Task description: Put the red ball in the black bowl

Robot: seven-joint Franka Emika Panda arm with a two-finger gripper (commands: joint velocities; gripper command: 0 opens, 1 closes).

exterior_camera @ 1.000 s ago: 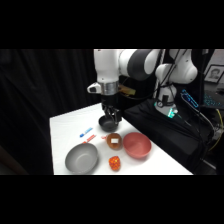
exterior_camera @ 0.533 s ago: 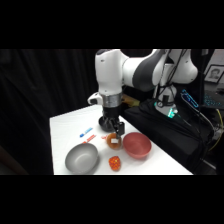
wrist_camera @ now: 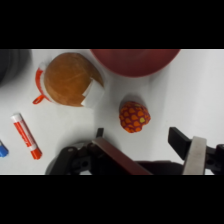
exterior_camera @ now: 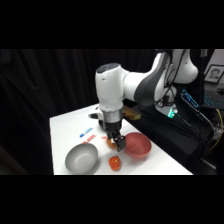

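The red ball (wrist_camera: 134, 116) is showing a bumpy, matt skin dotted with yellowish speckles. The white table (wrist_camera: 195, 95) is looking smooth and matt, while the pinkish-red bowl (exterior_camera: 138, 145) and the grey bowl (exterior_camera: 82, 159) are looking like smooth plastic with a faint sheen.

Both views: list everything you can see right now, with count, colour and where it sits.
red ball: one, red-orange with yellowish speckles, on the table in front of the gripper, between the grey and red bowls.
brown bowl: one, brown, white patch at its rim, near the ball, under the arm in the side view.
red bowl: one, pinkish-red, at the table's right edge.
grey bowl: one, grey, near front-left edge.
red marker: one, red and white, beside the brown bowl.
blue item: one, partly seen, near the marker.
black bowl: not clearly seen.
table: one, white.
gripper: one, open, empty, above the ball.
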